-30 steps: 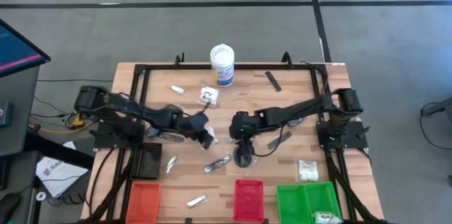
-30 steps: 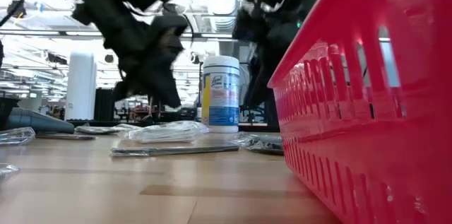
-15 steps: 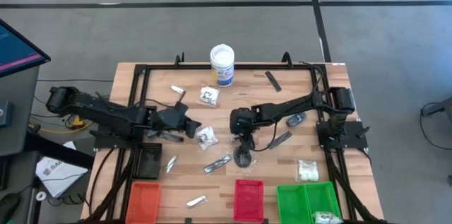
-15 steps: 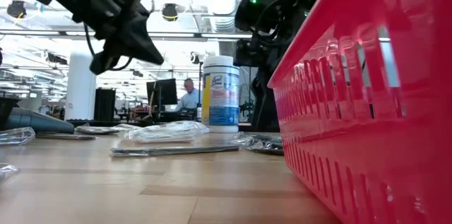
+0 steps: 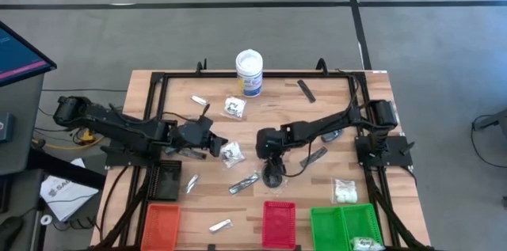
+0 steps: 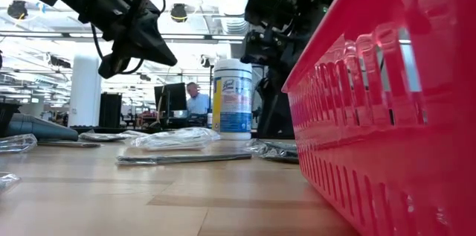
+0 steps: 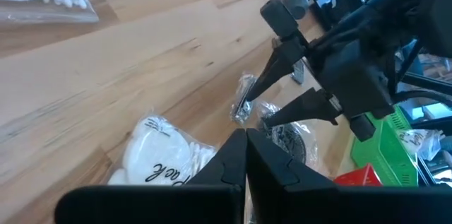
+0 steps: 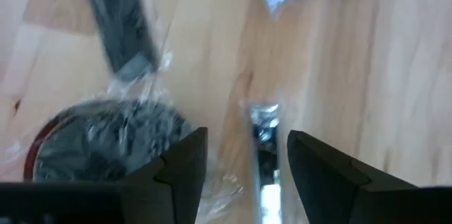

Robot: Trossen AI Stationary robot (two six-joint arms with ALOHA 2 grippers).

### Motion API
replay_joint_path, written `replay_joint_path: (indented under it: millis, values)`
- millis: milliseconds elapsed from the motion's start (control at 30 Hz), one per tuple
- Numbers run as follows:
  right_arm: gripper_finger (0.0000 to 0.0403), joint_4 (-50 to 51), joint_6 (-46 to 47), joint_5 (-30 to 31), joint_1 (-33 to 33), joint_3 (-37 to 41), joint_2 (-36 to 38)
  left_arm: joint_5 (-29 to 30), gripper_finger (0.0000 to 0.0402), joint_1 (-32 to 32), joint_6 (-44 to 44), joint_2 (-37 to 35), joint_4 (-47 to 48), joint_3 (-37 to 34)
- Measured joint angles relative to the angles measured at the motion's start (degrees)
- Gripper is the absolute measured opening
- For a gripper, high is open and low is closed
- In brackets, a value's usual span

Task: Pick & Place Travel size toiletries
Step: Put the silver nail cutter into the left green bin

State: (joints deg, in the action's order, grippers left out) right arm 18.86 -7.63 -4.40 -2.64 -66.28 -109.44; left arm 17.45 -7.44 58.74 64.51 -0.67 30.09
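Toiletries lie scattered on the wooden table. My left gripper (image 5: 218,146) (image 7: 245,139) hovers shut, left of a clear packet of white pads (image 5: 232,151) (image 7: 159,160) that lies flat on the wood. My right gripper (image 5: 272,161) (image 8: 247,160) is open and points steeply down. A small silvery piece in clear wrap (image 8: 265,146) lies on the table between its fingers, apart from both. Just near of them lies a dark round disc in clear wrap (image 5: 273,177) (image 8: 99,139). A black stick (image 8: 120,19) lies beside the disc.
The white tub with a blue label (image 5: 249,73) stands at the far edge. Orange (image 5: 161,221), red (image 5: 279,223) and green (image 5: 346,223) trays line the near edge. More packets (image 5: 234,107) (image 5: 344,191), silvery sachets (image 5: 244,184) (image 5: 220,224) and a black stick (image 5: 306,91) lie around.
My left gripper, shut throughout, has drawn back toward the table's left edge and risen, coming away from the packet of white pads, which now lies alone on the wood. My right gripper has sunk a little over the dark disc.
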Motion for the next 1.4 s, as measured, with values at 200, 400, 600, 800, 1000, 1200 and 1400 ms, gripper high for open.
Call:
replay_joint_path:
  millis: [200,400,600,800,1000,1200,1400]
  values:
    - [0.0177,0.30,0.60,0.13,1.01,-0.11,-2.28,-0.09,0.0000,-0.04,0.02,0.00,-0.54,0.00]
    - [0.0166,1.44,1.89,-0.49,1.28,-0.22,-3.16,-0.13,0.0000,-0.04,0.02,0.00,-0.83,0.00]
    - [0.0129,1.67,3.73,-0.67,1.21,-0.20,-3.22,-0.01,0.0000,-0.04,0.02,0.00,-0.90,0.00]
    - [0.0061,1.78,7.36,-1.32,1.13,-0.16,-3.22,0.07,0.0000,-0.04,0.02,0.00,-0.94,0.00]
    - [0.0039,5.30,13.12,-1.55,1.46,-0.97,-1.84,0.09,0.0000,-0.04,0.02,0.02,-0.98,0.00]
    - [0.0050,10.03,17.84,-1.47,2.68,-5.60,-0.47,0.11,0.0000,-0.03,-0.87,0.04,-1.36,0.00]
    - [0.0040,14.75,21.77,-1.51,2.78,-9.72,1.33,0.37,0.0000,-0.04,-1.27,0.04,-2.02,0.02]
